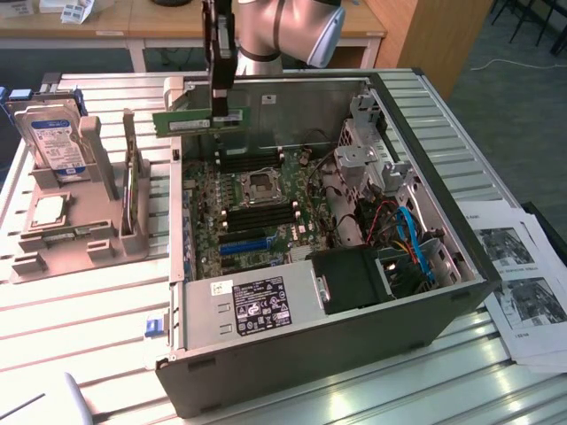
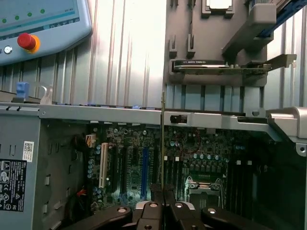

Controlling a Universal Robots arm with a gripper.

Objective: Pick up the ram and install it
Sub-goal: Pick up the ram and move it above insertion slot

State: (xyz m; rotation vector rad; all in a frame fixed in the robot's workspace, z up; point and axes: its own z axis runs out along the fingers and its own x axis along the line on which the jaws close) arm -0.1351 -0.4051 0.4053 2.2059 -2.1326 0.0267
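The ram is gripped in the claw, whose fingers are closed on the upper edge of the stick toward its right-hand end as the exterior view shows it. In the exterior view it is seen in the upper centre of the frame, lifted clear of everything and hanging over the far wall of the open computer case, which lies on the slatted tabletop.

The stick is held on edge, with its long axis across the frame. That axis is judged roughly parallel to the black memory slots on the motherboard, which flank the CPU socket. The slots lie lower in the frame than the ram and slightly to the right of it, so the stick is well apart from them and not yet over them. The blue expansion slot lies lower again.

In the wrist view the ram is seen edge-on as a thin line running straight out from between the claw's fingers. The motherboard is seen beyond it. No tilt of the stick in the grip can be made out. Whether the slot latches stand open cannot be told.
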